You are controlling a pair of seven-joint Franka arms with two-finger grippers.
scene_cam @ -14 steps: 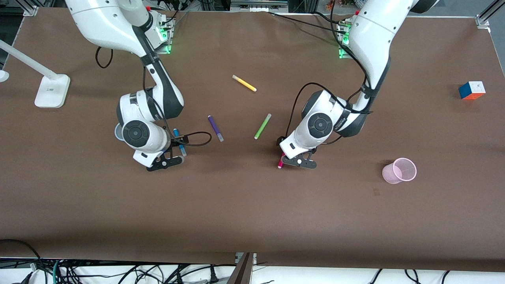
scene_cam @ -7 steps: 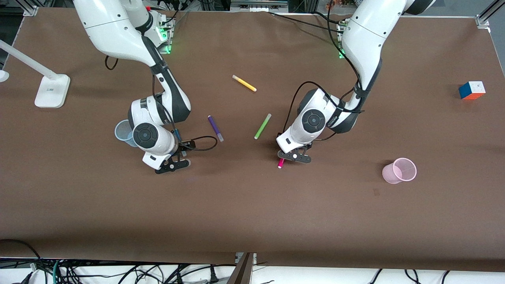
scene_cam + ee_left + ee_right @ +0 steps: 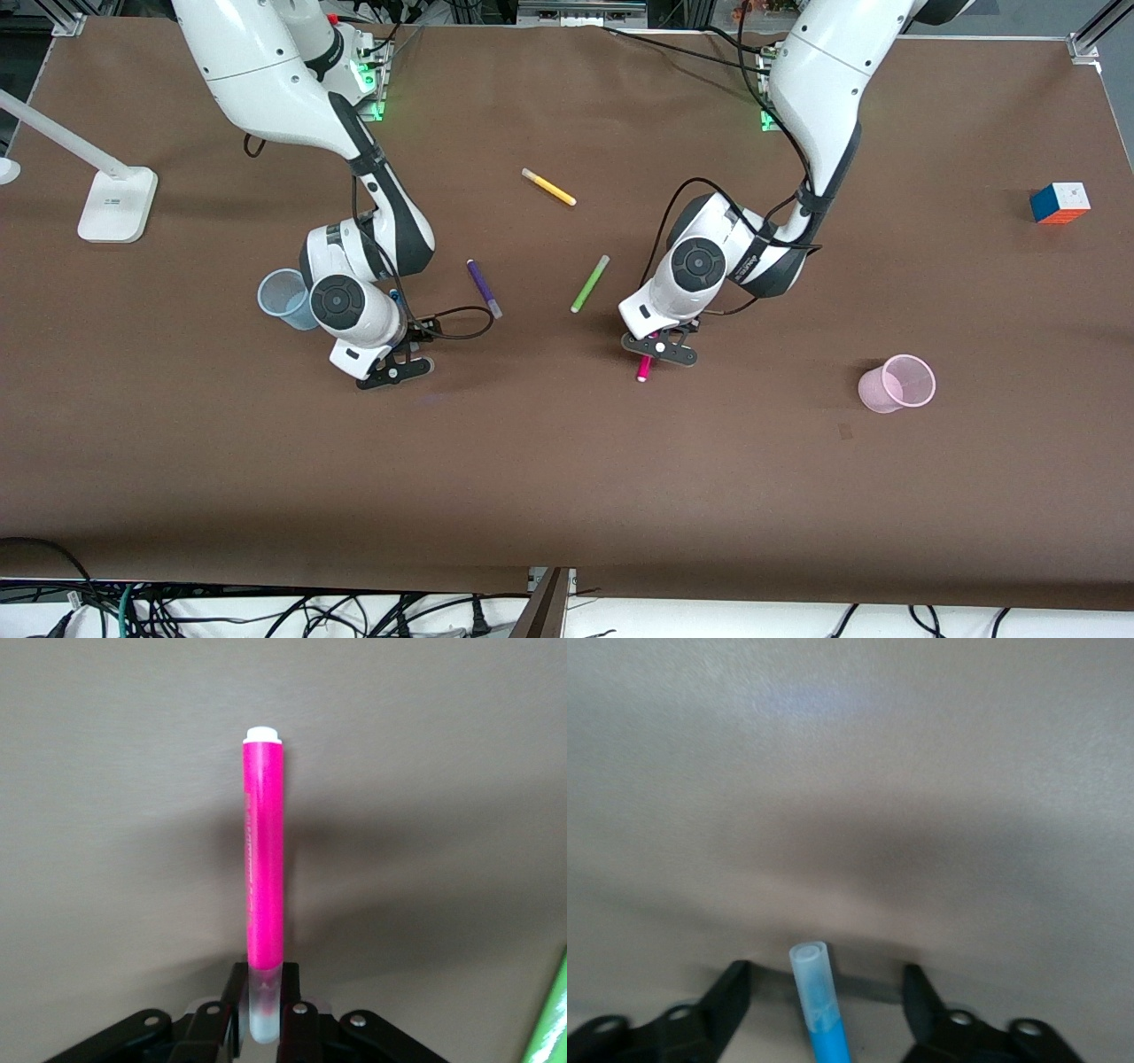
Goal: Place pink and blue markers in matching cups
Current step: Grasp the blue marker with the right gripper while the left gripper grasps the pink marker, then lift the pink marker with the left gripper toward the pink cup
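My left gripper (image 3: 660,348) is shut on the pink marker (image 3: 643,369), low over the middle of the table. In the left wrist view the fingers (image 3: 264,992) pinch its pale cap and the magenta body (image 3: 264,859) sticks out ahead. My right gripper (image 3: 395,366) is open, beside the pale blue cup (image 3: 282,299). The blue marker (image 3: 822,1014) lies between its spread fingers (image 3: 735,983), untouched; only a bit of it (image 3: 393,296) shows in the front view. The pale pink cup (image 3: 897,383) stands toward the left arm's end of the table.
A purple marker (image 3: 484,288), a lime green marker (image 3: 589,283) and a yellow marker (image 3: 548,187) lie between the arms. A colour cube (image 3: 1060,203) sits toward the left arm's end, a white lamp base (image 3: 117,206) toward the right arm's end.
The right arm has shifted away from the blue cup, which now shows more fully, and its gripper sits over the blue marker. The left gripper has turned the pink marker a little.
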